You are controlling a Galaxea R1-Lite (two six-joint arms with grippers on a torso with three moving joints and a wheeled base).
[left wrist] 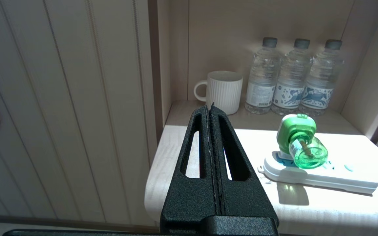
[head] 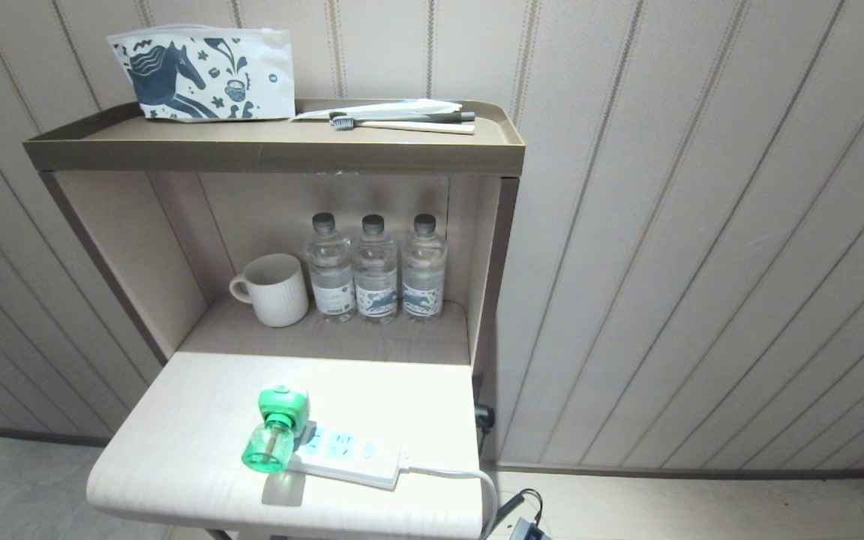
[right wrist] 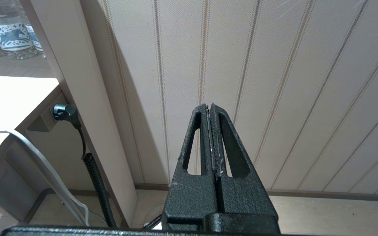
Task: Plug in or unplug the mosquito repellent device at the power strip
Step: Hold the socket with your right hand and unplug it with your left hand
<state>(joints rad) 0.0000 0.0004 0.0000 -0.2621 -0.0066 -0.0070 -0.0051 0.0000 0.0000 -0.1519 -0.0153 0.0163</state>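
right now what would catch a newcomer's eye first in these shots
The bright green mosquito repellent device stands out, plugged into the left end of the white power strip on the pale lower shelf. Behind it, in the alcove, three water bottles stand in a row beside a white mug. The left gripper, fingers shut, is short of the shelf's edge.

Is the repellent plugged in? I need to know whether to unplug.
Plugged in: the mosquito repellent device sits seated on the power strip, its bottle jutting out sideways.
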